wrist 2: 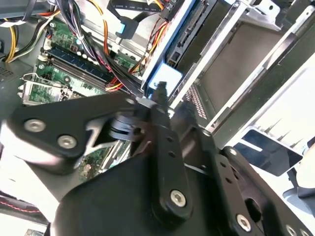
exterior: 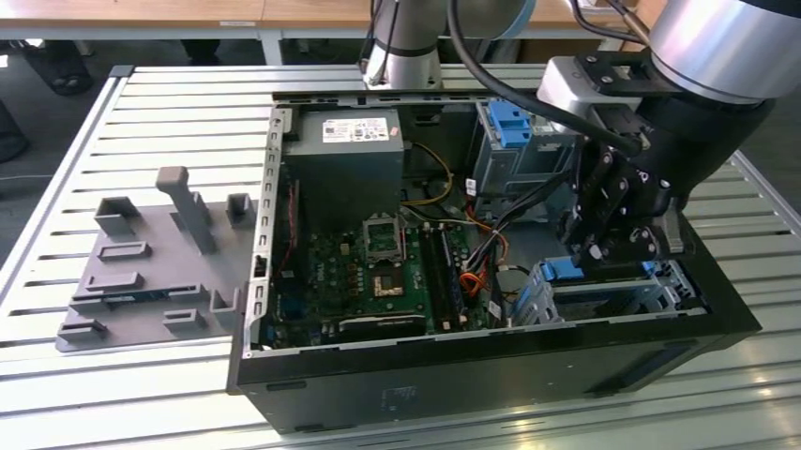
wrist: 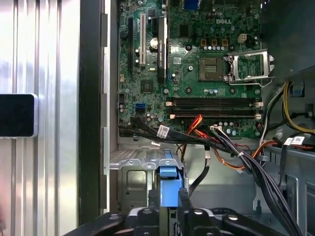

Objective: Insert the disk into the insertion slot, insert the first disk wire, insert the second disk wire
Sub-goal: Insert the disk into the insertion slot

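The gripper is holding its jaws half closed on the blue end of the disk. The disk is pointing straight ahead of the gripper, long axis in line with it, and is sitting at the mouth of the insertion slot in the computer case corner.

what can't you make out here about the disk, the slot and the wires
- Exterior view: how deep the disk sits in the insertion slot; the gripper covers it.
- First wrist view: the disk's silver body and label, hidden behind its blue caddy edge and the fingers.
- First wrist view: which cables are the disk wires; they run tangled.
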Robot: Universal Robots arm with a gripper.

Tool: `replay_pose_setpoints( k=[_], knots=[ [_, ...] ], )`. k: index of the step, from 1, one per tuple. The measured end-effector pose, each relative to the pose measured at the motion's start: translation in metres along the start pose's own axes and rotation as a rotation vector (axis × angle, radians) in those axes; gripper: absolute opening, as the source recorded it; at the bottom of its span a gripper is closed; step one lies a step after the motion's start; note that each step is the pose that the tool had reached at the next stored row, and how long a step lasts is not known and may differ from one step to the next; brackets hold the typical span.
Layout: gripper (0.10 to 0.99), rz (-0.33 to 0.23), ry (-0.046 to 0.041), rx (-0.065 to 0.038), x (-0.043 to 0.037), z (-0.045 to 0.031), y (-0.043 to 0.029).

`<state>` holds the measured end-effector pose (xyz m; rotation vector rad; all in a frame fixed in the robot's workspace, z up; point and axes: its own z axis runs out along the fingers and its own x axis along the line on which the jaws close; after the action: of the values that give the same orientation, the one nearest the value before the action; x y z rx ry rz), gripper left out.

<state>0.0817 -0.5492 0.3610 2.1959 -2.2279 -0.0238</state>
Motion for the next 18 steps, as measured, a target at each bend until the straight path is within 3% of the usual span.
replay_pose_setpoints(
  k=[5,8,18],
  knots=[
    [0.125,-0.007,0.0001,0.008,0.0000,0.0040,-0.0001],
    [0.106,-0.010,0.0001,0.013,0.0000,0.0065,-0.0002],
    [0.106,-0.011,0.0001,0.013,0.0000,0.0093,-0.0002]
  ],
)
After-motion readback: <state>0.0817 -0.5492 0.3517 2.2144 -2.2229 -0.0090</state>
